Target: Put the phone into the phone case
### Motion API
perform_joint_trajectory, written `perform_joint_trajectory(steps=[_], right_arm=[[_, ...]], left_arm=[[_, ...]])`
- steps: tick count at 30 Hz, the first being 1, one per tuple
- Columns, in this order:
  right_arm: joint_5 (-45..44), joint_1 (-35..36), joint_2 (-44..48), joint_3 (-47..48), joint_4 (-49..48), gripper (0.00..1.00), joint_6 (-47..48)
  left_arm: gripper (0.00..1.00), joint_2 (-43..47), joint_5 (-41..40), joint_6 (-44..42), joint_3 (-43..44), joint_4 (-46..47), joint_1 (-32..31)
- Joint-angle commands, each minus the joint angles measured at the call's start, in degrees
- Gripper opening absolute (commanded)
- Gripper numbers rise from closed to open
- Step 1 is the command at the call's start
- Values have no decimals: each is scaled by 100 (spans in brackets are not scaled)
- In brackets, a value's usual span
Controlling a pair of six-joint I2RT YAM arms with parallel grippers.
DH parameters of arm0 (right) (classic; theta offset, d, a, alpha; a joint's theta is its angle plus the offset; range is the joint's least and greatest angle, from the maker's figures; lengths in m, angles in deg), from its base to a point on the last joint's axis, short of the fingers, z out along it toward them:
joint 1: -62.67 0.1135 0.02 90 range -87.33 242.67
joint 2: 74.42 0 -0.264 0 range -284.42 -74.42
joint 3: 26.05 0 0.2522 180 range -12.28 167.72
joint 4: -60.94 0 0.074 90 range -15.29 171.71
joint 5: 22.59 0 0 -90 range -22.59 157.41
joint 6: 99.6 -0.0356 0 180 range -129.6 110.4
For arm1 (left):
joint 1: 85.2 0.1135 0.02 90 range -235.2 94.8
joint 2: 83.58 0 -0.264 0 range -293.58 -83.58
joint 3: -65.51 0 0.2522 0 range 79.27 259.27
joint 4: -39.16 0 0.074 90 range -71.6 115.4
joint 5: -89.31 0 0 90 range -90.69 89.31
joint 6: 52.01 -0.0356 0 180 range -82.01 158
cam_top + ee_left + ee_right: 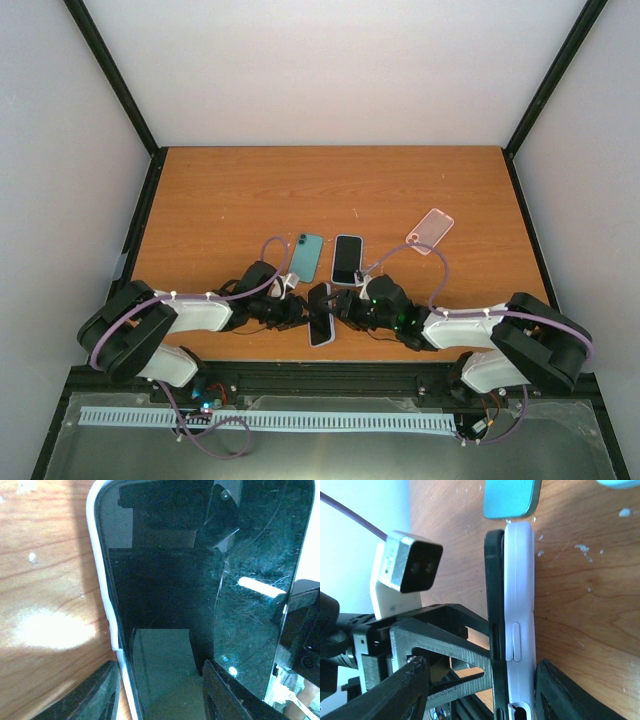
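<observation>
At 6 o'clock on the table (250, 190), a phone (320, 328) is pressed partly into its case (520, 595). Left gripper (298, 312) and right gripper (346, 312) are spread open; seating is judged unfinished.

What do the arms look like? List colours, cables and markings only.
The left arm and right arm have white shells between bulky black joints. A lilac cable loops along each, held by white ties. Fingers are rough black printed plastic. The left wrist carries a white camera with a black face. No markings are legible.
</observation>
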Motion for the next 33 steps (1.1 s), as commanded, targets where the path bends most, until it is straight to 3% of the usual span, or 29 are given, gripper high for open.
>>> perform_joint_trajectory(steps=[1,5,9,13,22,28,33], right_arm=[[416,27,-261,70,-541,56,61],[413,26,-416,184,-300,46,300],[235,27,-450,207,-127,21,481],[-65,27,-380,300,420,4,762],[-254,27,130,258,627,3,1191],[-251,27,1419,64,473,3,1530],[-197,27,2529,-194,74,3,1643]], left_arm=[[46,31,-158,-185,-7,-136,-13],[46,83,-255,-233,23,-287,-13],[46,62,-269,-217,37,-289,-13],[46,181,-312,-117,28,-310,-9],[57,879,-142,-32,144,-563,224],[68,1959,691,17,-62,-152,812],[75,2653,1232,-107,109,150,862]])
